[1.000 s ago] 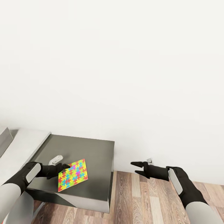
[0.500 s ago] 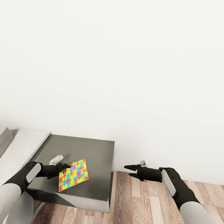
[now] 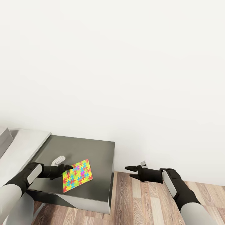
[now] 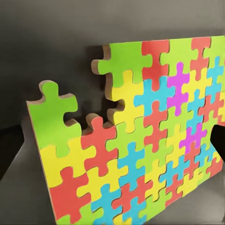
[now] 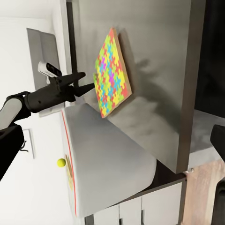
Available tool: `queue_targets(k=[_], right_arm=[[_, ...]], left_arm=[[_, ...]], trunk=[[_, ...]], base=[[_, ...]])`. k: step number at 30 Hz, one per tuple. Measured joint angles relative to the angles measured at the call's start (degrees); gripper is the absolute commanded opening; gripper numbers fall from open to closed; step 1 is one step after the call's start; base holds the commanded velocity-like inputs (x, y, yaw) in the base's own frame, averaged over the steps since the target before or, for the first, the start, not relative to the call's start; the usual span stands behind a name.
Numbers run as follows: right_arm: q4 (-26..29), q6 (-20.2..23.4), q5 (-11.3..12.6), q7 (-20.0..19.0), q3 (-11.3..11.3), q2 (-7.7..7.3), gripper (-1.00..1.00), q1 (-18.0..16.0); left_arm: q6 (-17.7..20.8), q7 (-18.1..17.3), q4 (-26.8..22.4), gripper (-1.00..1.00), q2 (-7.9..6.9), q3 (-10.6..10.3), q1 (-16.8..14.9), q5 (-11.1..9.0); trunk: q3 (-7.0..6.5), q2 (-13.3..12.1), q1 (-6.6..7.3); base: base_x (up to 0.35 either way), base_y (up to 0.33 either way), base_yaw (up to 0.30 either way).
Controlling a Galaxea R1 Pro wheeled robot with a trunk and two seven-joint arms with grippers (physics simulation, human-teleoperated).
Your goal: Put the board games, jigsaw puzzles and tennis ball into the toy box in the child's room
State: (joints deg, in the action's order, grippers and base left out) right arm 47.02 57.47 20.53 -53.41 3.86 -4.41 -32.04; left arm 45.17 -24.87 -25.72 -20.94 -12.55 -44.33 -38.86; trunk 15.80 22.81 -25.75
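Jigsaw puzzle [image 3: 77, 175] is the thing in play here: a thin board of red, yellow, blue, green and a few purple pieces, pinched at one edge by the left gripper [image 3: 66, 169] and held lifted and tilted over the dark end of the table [image 3: 93, 150]. In the right wrist view you can see it standing clear of the surface with its shadow falling on the tabletop behind it. One corner has pieces missing, so the edge there is notched.

My take on doing this step well: the grip is only on the rim of a thin board, so I'd keep the wrist motion slow and avoid swinging it, since it could pivot or slip out of the fingers. The toy box [image 5: 108, 159], the big pale grey tub, sits just beside the puzzle along the table, so it's a short carry. I'd get the board over the opening and level it before letting go.

The tennis ball [image 5: 61, 162] sits in the toy box.

Right gripper [image 3: 132, 172] hangs over the wood floor off the end of the table, fingers spread, nothing in it.

No readable writing, brands or labels anywhere.
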Motion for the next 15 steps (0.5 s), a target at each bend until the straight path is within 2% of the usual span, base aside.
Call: queue_targets(k=[3,10,15], right_arm=[[0.0,0.0,0.0,0.0,0.0,-0.08,1.0,0.0],[0.0,0.0,0.0,0.0,0.0,0.1,1.0,0.0],[0.0,0.0,0.1,0.0,-0.1,0.44,1.0,0.0]], left_arm=[[0.0,-0.4,-0.1,1.0,0.0,-0.2,0.0,-0.1],[0.0,-4.5,-0.3,1.0,0.08,-0.3,0.0,0.1],[0.1,-5.4,-0.3,1.0,0.08,-0.3,0.0,0.1]], trunk=[[0.0,0.0,0.0],[0.0,0.0,0.0],[0.0,0.0,0.0]], base=[[0.0,0.0,0.0],[0.0,0.0,0.0],[0.0,0.0,0.0]])
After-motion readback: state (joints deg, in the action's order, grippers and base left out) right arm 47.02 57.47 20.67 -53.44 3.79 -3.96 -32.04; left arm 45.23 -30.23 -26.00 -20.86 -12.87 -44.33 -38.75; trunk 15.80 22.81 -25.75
